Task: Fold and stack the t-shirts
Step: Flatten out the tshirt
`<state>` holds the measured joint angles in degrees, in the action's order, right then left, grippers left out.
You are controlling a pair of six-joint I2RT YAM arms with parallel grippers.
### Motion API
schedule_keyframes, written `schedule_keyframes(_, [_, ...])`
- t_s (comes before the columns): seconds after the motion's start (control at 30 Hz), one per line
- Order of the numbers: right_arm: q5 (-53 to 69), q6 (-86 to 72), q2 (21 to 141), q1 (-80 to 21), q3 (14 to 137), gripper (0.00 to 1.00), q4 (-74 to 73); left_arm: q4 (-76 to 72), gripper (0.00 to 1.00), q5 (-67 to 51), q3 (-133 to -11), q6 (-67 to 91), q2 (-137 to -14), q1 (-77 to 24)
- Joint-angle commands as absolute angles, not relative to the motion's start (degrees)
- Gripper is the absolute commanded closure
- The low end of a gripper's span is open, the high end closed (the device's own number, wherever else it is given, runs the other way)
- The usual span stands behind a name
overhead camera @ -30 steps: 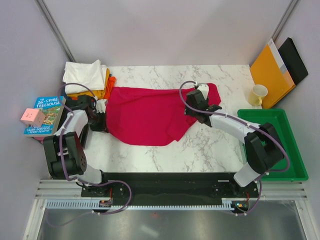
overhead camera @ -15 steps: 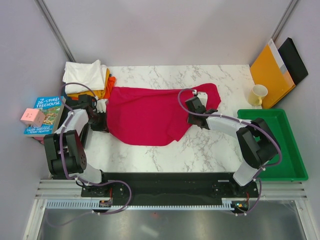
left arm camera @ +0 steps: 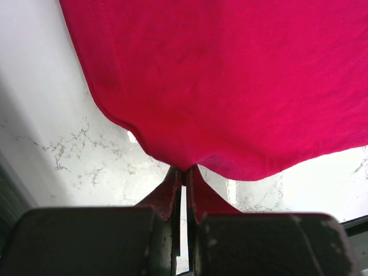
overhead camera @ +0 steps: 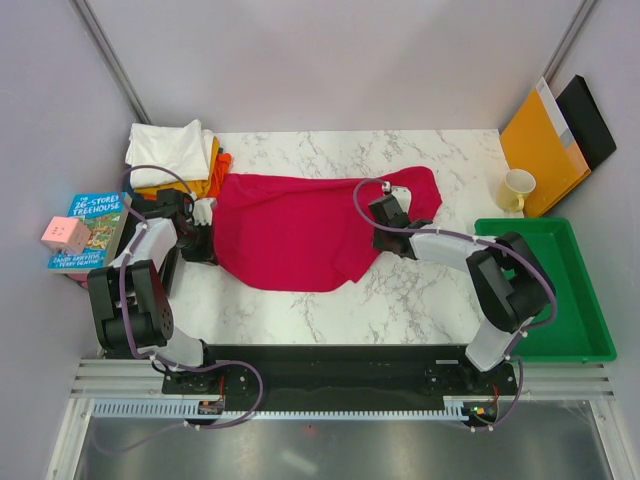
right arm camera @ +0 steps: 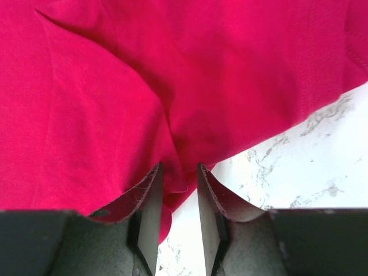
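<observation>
A large crimson t-shirt (overhead camera: 290,230) lies spread and rumpled across the marble table. My left gripper (overhead camera: 205,212) is at its left edge, shut on a pinch of the hem (left arm camera: 184,169), and red cloth (left arm camera: 230,86) fills the left wrist view beyond it. My right gripper (overhead camera: 384,210) sits low at the shirt's right part. Its jaws (right arm camera: 179,167) stand a little apart, with a folded edge of the red shirt (right arm camera: 172,75) lying between the tips and bare table showing in the gap. At the back left, folded white (overhead camera: 170,150), yellow-orange (overhead camera: 195,185) and orange (overhead camera: 224,160) t-shirts are stacked.
A book (overhead camera: 88,230) and a pink cube (overhead camera: 63,233) lie off the table's left side. On the right stand a cream mug (overhead camera: 517,188), a green tray (overhead camera: 580,300), an orange-yellow envelope (overhead camera: 540,145) and a black folder (overhead camera: 590,120).
My right gripper has dropped and shifted slightly left onto the shirt's right edge, and its jaws have narrowed. The left gripper keeps its hold and has not moved.
</observation>
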<state>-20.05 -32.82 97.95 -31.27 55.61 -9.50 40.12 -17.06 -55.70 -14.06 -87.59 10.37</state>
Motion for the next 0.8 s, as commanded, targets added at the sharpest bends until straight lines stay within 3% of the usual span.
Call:
schedule_keyframes(0.0, [-18.28,-33.75,99.67,-31.38,55.9,0.65,-7.73,39.11,0.98,-18.37,-56.95,-12.92,-87.72,10.11])
schedule_keyframes(0.1, [-17.75,-34.36,99.84,-31.2,55.37,0.73,-7.65,39.02,0.98,-18.19,-56.87,-12.92,-87.8,10.02])
schedule_keyframes(0.2, [-18.36,-34.72,98.79,-31.38,54.23,1.0,-7.21,39.02,0.98,-18.28,-56.78,-12.83,-87.8,10.11])
schedule_keyframes(0.47, [-25.21,-33.23,87.57,-32.43,56.86,1.0,-12.03,38.58,0.98,-18.02,-57.65,-11.6,-83.95,10.11])
schedule_keyframes(0.77, [-38.13,-23.03,71.65,-30.5,75.49,1.0,-26.18,40.95,0.98,-22.93,-66.7,-6.69,-73.13,10.2])
